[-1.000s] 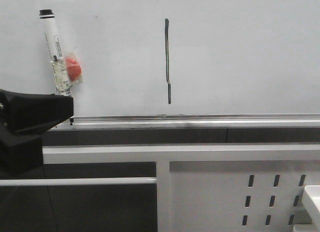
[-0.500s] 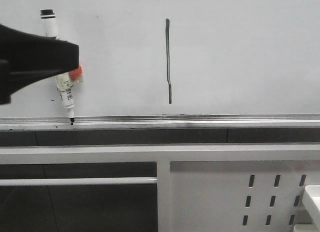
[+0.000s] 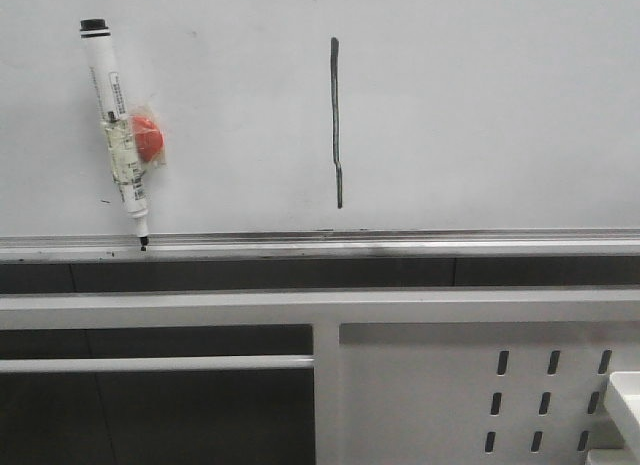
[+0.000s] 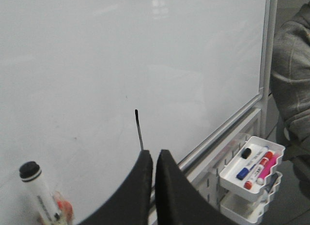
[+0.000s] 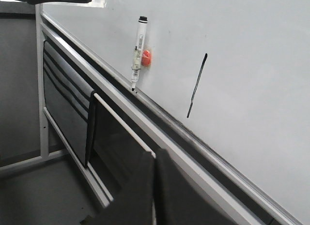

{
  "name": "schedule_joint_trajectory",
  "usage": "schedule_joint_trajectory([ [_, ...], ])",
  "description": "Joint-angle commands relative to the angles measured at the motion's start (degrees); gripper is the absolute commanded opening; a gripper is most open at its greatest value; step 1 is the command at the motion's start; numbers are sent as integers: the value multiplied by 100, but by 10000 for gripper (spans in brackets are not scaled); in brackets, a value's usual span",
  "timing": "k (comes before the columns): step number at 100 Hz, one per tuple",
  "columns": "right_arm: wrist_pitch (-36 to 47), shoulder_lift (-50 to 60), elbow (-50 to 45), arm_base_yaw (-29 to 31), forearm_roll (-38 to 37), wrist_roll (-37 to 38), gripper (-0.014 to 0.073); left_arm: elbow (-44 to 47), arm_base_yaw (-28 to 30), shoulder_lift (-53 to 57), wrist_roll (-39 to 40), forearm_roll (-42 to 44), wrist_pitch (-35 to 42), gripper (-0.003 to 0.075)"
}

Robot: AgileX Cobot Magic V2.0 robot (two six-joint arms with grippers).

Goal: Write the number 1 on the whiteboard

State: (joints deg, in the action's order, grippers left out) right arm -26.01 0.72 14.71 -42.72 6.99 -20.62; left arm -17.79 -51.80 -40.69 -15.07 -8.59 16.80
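The number 1 point(image 3: 336, 122) stands on the whiteboard point(image 3: 480, 105) as a thin dark stroke, nearly upright, a little left of the board's middle in the front view. It has a small kink near its lower end, and its foot stops short of the silver rail point(image 3: 400, 243) that runs along the board's lower edge. The same stroke shows in the right wrist view point(image 5: 196, 85) as a slanted line, and its upper part peeks above the fingers in the left wrist view point(image 4: 139, 129).

To the left of the stroke, well apart from it, a white marker pen point(image 3: 117, 135) with a black cap leans against the board. Its cap end is uppermost and tipped left, and its dark tip rests down on the rail. A small orange-red piece point(image 3: 148, 138) is taped to the pen's right side with clear tape.

Neither arm reaches into the front view. The left gripper point(image 4: 154, 159) has its two black fingers drawn almost together, with only a thin slit between them and nothing held. The right gripper point(image 5: 154, 159) has its fingers pressed together on nothing.

Below the rail runs a white frame, and at lower right a white panel with slot holes point(image 3: 545, 400). In the left wrist view a white tray point(image 4: 251, 163) hangs off to the side, holding several coloured markers.
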Motion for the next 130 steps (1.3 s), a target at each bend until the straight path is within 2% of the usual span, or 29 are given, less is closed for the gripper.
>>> schedule_joint_trajectory([
  [1, 421, 81, 127, 26, 9, 13, -69, -206, 71, 48, -506, 41, 416, -20],
  [27, 421, 81, 127, 26, 9, 13, -69, -206, 37, 285, -609, 38, 1208, -20],
  [39, 421, 81, 127, 26, 9, 13, -69, -177, 236, 691, -609, 65, 1084, -20],
  [49, 421, 81, 127, 26, 9, 13, -69, -84, 730, 1142, -427, -206, 655, -20],
  [59, 421, 81, 127, 26, 9, 13, -69, 141, 1498, 1610, -162, -528, 379, -20],
  [77, 421, 81, 127, 26, 9, 13, -69, 748, 2864, 2709, 421, -919, 295, -20],
  [94, 421, 81, 127, 26, 9, 13, -69, 1325, 3950, 3856, 549, -1130, -531, -20],
  [102, 421, 81, 127, 26, 9, 13, -69, 1505, 4256, 4257, 549, -1299, -864, -20],
  [108, 421, 81, 127, 26, 9, 13, -69, 1627, 4424, 4158, 549, -1369, -925, -20],
  [123, 421, 81, 127, 26, 9, 13, -69, 2011, 4621, 4028, 549, -1382, -989, -20],
  [130, 421, 81, 127, 26, 9, 13, -69, 1994, 4645, 4028, 468, -1321, -1403, -20],
])
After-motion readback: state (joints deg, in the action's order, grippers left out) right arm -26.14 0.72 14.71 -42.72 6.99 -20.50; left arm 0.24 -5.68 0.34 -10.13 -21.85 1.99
